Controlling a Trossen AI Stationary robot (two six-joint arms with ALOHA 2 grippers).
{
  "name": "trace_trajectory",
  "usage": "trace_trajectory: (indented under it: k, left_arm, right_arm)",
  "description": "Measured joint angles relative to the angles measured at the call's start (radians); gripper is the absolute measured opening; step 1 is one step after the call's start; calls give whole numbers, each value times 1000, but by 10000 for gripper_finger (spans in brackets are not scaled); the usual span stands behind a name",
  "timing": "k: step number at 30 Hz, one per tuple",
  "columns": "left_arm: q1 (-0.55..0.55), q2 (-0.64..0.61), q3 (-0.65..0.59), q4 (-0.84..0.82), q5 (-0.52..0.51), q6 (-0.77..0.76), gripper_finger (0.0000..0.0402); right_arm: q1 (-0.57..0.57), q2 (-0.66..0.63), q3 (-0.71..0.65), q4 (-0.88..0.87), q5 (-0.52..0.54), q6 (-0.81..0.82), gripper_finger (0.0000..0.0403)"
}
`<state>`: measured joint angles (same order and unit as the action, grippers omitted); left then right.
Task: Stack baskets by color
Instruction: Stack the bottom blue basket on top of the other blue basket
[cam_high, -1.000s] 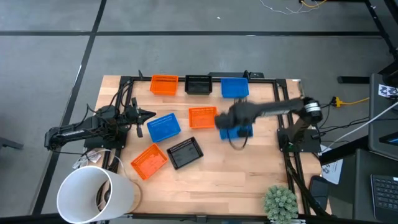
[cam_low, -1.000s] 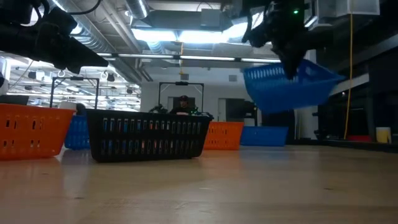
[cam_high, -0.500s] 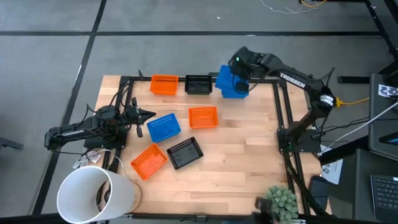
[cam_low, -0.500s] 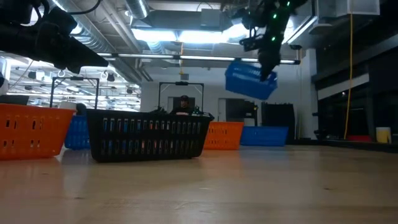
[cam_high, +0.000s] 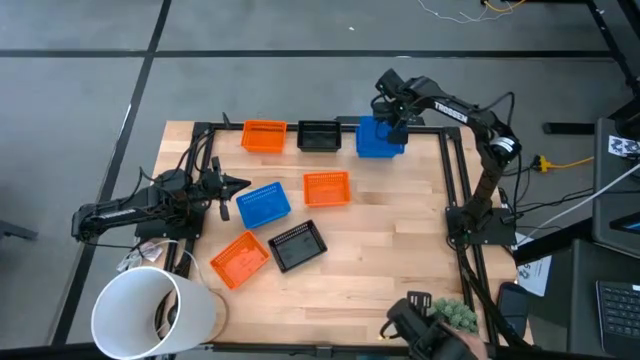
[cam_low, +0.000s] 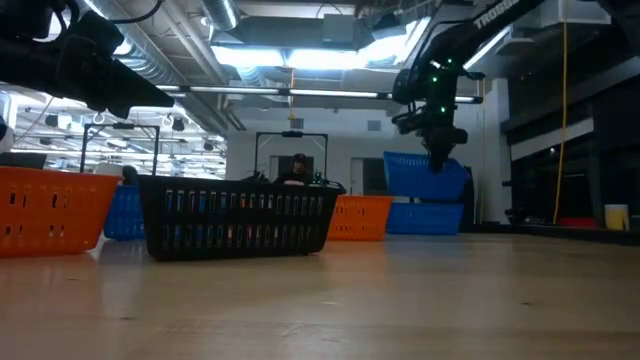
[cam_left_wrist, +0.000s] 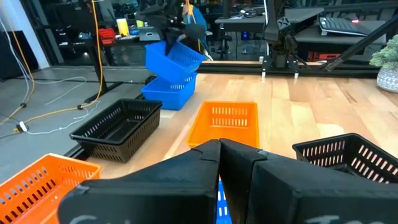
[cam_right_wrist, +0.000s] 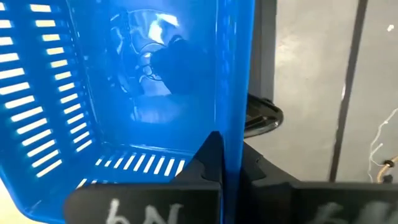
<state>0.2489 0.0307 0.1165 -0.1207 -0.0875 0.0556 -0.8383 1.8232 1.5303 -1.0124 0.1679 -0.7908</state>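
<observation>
Wooden table (cam_high: 400, 250) bearing scattered baskets (cam_high: 326, 188), apparently seven resting.

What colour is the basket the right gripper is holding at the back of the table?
Blue. The held basket shows best in the right wrist view, pinched by the right gripper.

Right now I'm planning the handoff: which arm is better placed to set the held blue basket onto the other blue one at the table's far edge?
The right. Its pincer is shut on the held blue basket, just above that other blue basket. The left pincer waits far off.
</observation>
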Motion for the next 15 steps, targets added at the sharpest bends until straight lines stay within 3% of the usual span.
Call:
trace_trajectory:
  k: [5,15]
  left_arm:
    - [0,0,0,0,0,0,0]
    - [0,0,0,0,0,0,0]
  right_arm:
    - [0,25,0,-1,-4,0,9]
    - [0,49,0,4,47,-4,69]
